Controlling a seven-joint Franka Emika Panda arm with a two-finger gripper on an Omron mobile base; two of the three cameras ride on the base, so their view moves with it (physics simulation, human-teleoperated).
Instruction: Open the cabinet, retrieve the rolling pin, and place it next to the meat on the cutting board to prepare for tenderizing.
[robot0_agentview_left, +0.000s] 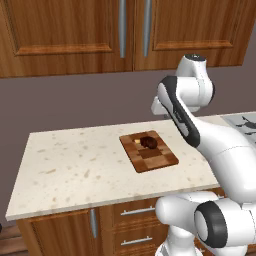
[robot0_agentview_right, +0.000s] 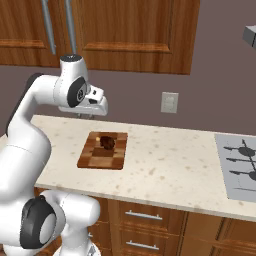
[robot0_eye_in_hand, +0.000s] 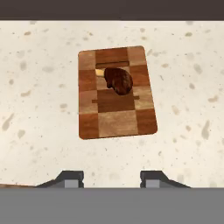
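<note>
Gripper (robot0_eye_in_hand: 111, 177) poised above speckled countertop (robot0_agentview_left: 75, 170), fingertips (robot0_eye_in_hand: 72, 178) parted with bare counter between them, nothing held. Meat (robot0_eye_in_hand: 118, 80) on far half of checkered cutting board (robot0_eye_in_hand: 117, 124), tiny pale yellow piece (robot0_eye_in_hand: 100, 71) touching it. Cabinet (robot0_agentview_left: 65, 35) overhead, doors shut, silver bar handles (robot0_agentview_left: 122, 27) side by side.

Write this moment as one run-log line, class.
cabinet: doors shut | gripper: open, empty, above counter | meat: on board | rolling pin: not yet fetched
</note>
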